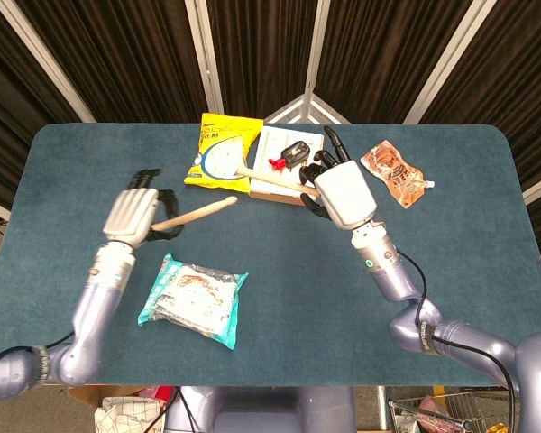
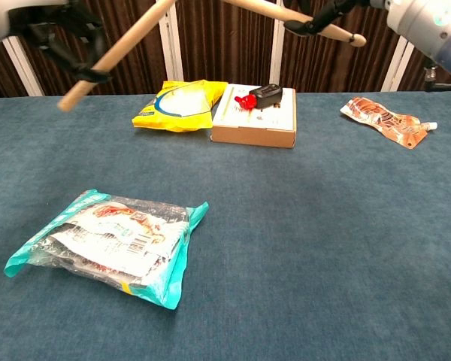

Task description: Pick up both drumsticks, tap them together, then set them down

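Both wooden drumsticks are held above the blue table (image 1: pixel 451 271). My left hand (image 1: pixel 133 215) grips one drumstick (image 1: pixel 198 212) near its butt, with the tip pointing right toward the middle. In the chest view that drumstick (image 2: pixel 113 53) slants up from my left hand (image 2: pixel 56 26) at the top left. My right hand (image 1: pixel 343 191) grips the other drumstick (image 1: pixel 270 179), which reaches left over the cardboard box. In the chest view this drumstick (image 2: pixel 267 9) runs along the top edge under dark fingers (image 2: pixel 319 16). The two sticks are apart and do not touch.
A yellow bag (image 1: pixel 221 152) and a cardboard box (image 1: pixel 284 161) carrying a red and black item (image 2: pixel 259 95) lie at the back centre. An orange pouch (image 1: pixel 392 173) lies at the back right. A teal food packet (image 1: pixel 194 296) lies front left.
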`<state>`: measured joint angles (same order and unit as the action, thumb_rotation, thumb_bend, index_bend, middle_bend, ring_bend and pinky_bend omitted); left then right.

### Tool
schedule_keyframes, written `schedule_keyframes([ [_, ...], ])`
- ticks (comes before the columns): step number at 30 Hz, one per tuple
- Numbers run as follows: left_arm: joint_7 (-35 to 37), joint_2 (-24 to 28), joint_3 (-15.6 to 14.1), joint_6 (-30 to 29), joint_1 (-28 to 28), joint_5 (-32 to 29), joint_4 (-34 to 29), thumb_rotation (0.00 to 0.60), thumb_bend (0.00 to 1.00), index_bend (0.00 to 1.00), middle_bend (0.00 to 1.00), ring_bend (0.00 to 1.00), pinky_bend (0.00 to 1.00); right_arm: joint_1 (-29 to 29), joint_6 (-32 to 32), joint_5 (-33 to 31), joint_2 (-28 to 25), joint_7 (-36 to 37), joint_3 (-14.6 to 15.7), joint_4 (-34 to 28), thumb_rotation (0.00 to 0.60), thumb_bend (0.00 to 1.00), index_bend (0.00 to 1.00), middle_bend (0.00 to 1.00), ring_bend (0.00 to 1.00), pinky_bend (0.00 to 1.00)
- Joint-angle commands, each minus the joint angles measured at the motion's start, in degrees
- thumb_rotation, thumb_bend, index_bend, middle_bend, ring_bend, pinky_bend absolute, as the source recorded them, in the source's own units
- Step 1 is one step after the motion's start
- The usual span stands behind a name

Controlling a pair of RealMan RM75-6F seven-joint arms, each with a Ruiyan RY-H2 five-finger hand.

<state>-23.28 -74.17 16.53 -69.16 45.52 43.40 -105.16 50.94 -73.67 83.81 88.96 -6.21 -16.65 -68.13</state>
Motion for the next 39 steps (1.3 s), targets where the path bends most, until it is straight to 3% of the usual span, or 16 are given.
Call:
schedule_keyframes([
  [1,0.21,2.06,-4.26,-0.04,-2.58,6.41,6.58,0.600,0.38,0.64,0.60,0.09,0.00,-1.59,-4.28,4.59,1.30,1.25,3.06,4.94,0.600,0.44,0.75,0.66,0.37,0.01],
  [4,0.21,1.56,-6.81,-0.07,-4.05,9.15,12.88,0.600,0.38,0.64,0.60,0.09,0.00,-2.84,-5.30,5.72,3.13,3.19,5.02,8.57,0.600,0.44,0.75,0.66,0.37,0.01],
  [14,1.90,-4.10,-10.50,7.23,-5.11,11.20,32.09,0.600,0.38,0.63,0.60,0.09,0.00,-4.31,-2.15,7.78,9.65,5.44,10.40,20.60,0.600,0.44,0.76,0.66,0.37,0.01],
  [27,2.55,-14.12,-11.86,14.80,-3.29,15.12,51.02,0.600,0.38,0.63,0.60,0.09,0.00,-4.54,3.74,7.77,19.18,8.10,13.31,33.89,0.600,0.44,0.76,0.66,0.37,0.01],
  [39,2.47,-22.20,-11.13,20.08,-1.43,17.28,62.82,0.600,0.38,0.61,0.58,0.09,0.00,-4.49,5.85,7.30,25.15,10.38,13.65,40.75,0.600,0.44,0.76,0.66,0.37,0.01],
])
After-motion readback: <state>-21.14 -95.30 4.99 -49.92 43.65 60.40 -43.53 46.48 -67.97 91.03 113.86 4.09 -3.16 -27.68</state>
